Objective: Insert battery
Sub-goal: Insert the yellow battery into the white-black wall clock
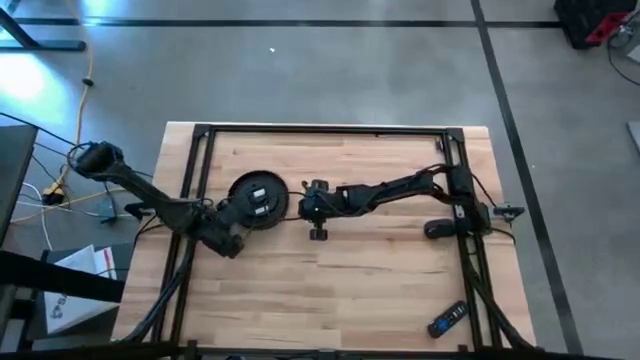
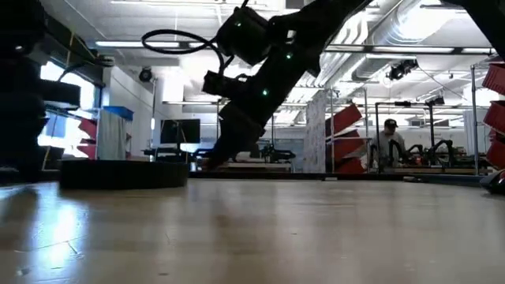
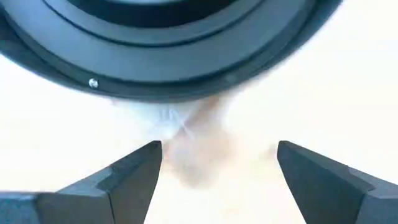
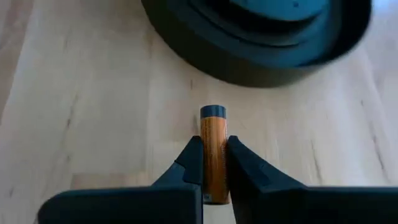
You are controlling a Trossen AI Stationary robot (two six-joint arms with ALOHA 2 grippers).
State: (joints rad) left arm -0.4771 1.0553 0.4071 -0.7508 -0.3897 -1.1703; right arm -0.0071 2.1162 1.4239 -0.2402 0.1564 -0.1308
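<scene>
An orange battery (image 4: pixel 213 142) with a dark cap is between the fingers of my right gripper (image 4: pixel 213 147), which is shut on it just right of a round black device (image 1: pixel 256 198) on the table's left half. The dark cap points at the device's rim (image 4: pixel 249 62). My left gripper (image 1: pixel 232 228) stands open at the device's near-left side, its fingers (image 3: pixel 134 171) aimed at the rim (image 3: pixel 161 81) with bare table between them. In the low view the device (image 2: pixel 122 172) lies flat on the wood and my right arm (image 2: pixel 241 118) slants down beside it. My right gripper pinches the battery's orange body (image 4: pixel 213 163) between its two fingers. The fingers lie along the battery, coming from the table's right and slanting down. The capped end (image 4: pixel 213 112) sticks out past the fingertips. Whether the battery touches the table I cannot tell.
A dark remote control (image 1: pixel 447 320) lies near the table's front right corner. A small dark object (image 1: pixel 437 228) sits by the right arm's base. Bare wood stretches across the table's near half. A person (image 2: pixel 388 140) sits far off in the room behind.
</scene>
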